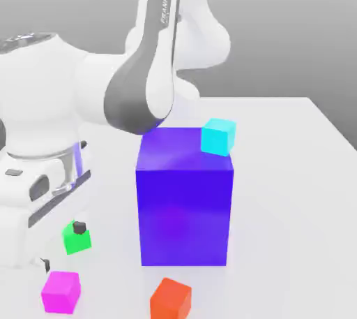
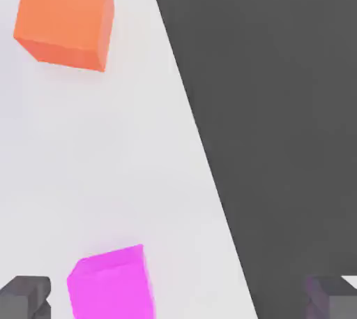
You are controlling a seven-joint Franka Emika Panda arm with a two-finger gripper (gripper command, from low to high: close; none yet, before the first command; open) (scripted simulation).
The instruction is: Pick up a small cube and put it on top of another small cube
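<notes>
Right now the step is the approach: tool (image 2: 178, 297) is open, jaws spread wide, holding nothing, w/ the pink cube (image 2: 111, 284) sitting close to one fingertip (image 2: 25, 297) rather than centred in the gap. To do it well, I'd say: shift the tool sideways so the cube sits midway btwn the fingers, square the jaws to two flat faces, then go straight down & close. Clamping off-centre would likely nudge or spin the cube, & the desk (image 2: 125, 157) edge is near in the hand view, so a shove toward it is a risk.

In the exterior view the pink cube (image 1: 60, 291) lies on the desk at the near left, apart from everything. Green cube (image 1: 77, 238) is just beyond it, red cube (image 1: 171, 299) to its right, both near the big blue block (image 1: 185, 216). A cyan cube (image 1: 218, 136) is at the block's top far right corner; can't tell if it rests on it or behind.

The cube: small, bright magenta-pink, plain flat faces, sharp edges, sits flat, far smaller than the blue block. Prob. easy to pinch.
</notes>
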